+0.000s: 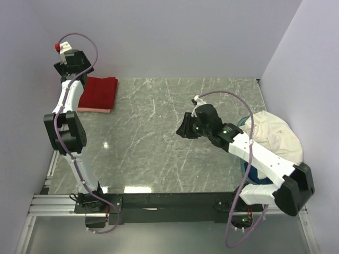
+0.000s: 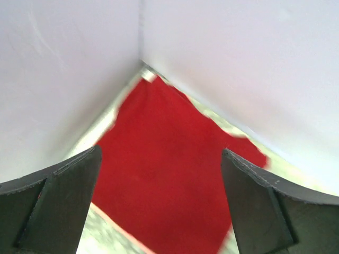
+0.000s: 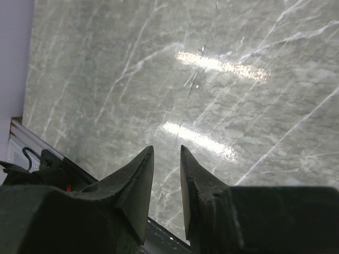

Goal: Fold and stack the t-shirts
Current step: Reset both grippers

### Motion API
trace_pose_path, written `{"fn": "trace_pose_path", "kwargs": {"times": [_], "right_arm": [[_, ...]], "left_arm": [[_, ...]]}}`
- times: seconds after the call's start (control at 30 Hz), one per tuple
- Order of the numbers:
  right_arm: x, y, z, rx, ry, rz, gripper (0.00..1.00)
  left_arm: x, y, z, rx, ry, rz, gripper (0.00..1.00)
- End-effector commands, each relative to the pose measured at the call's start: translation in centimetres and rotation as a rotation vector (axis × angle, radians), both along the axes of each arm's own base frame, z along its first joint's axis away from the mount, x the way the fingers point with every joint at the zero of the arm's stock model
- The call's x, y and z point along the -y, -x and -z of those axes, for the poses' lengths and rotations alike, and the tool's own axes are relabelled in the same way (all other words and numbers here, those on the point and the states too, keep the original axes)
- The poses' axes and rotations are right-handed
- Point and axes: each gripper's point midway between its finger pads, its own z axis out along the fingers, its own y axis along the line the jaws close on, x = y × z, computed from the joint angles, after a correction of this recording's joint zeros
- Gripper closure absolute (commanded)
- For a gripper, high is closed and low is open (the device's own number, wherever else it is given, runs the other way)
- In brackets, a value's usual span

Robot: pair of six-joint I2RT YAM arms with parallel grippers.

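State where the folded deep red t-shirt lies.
In the top view, the deep red t-shirt lies folded in the far-left corner of the table, atop a salmon-pink t-shirt whose edge shows along its near side, with the left gripper above it.

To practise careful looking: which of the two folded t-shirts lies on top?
The deep red t-shirt; it covers the salmon-pink t-shirt, of which only a thin edge shows at the near side.
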Motion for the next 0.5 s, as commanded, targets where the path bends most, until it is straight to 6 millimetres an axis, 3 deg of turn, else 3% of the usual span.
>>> {"fn": "trace_pose_path", "kwargs": {"times": [0.0, 0.1, 0.2, 0.33, 0.37, 0.43, 0.47], "right_arm": [[1.1, 0.4, -2.5, 0.087, -0.033, 0.028, 0.65], [1.9, 0.9, -3.3, 0.118, -0.039, 0.043, 0.64], [2.7, 1.4, -4.0, 0.149, -0.045, 0.049, 0.63], [3.6, 1.8, -4.0, 0.16, -0.027, 0.058, 0.62], [3.8, 2.1, -4.3, 0.167, -0.033, 0.056, 0.62], [4.3, 2.1, -4.3, 0.182, -0.026, 0.077, 0.62], [4.6, 2.2, -4.6, 0.195, -0.031, 0.083, 0.62]], "left_arm": [[3.3, 0.7, -2.0, 0.122, 0.171, 0.089, 0.01], [4.9, 2.4, -1.7, 0.163, 0.293, 0.087, 0.01], [7.7, 4.1, -1.0, 0.213, 0.436, 0.129, 0.01], [13.1, 7.7, 0.5, 0.154, 0.441, 0.187, 0.01], [16.2, 8.4, 0.8, 0.134, 0.445, 0.239, 0.01], [19.1, 11.0, 1.6, 0.108, 0.473, 0.273, 0.0], [21.8, 12.2, 2.0, 0.092, 0.486, 0.313, 0.01]]}}
